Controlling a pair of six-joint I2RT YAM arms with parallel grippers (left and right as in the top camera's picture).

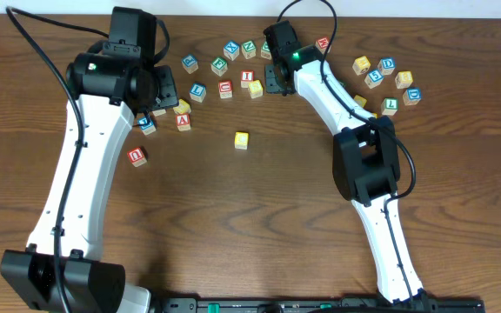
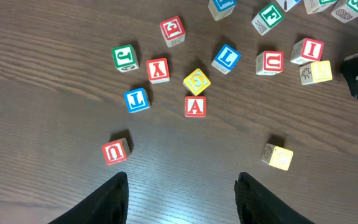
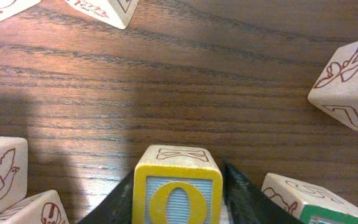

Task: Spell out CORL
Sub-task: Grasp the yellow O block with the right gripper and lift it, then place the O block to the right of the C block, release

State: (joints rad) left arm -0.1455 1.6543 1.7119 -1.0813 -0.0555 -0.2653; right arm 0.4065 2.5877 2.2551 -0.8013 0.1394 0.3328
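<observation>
My right gripper (image 3: 178,168) is closing on a yellow-framed cube with a yellow O (image 3: 178,193); its fingers stand on both sides, low over the table. In the overhead view that gripper (image 1: 274,80) is at the back middle, among the row of cubes. A lone yellow-topped cube (image 1: 242,140) with a faint letter sits mid-table, also seen from the left wrist as the yellow cube (image 2: 278,156). A blue L cube (image 2: 227,58) lies in the left cluster. My left gripper (image 2: 181,177) hangs open above bare wood, with nothing between its fingers.
Loose letter cubes are scattered at the back left, among them a red A (image 2: 195,106), a red U (image 2: 115,151) and a green J (image 2: 125,57). Several more cubes (image 1: 388,83) lie at the back right. Cubes crowd round the right gripper on both sides.
</observation>
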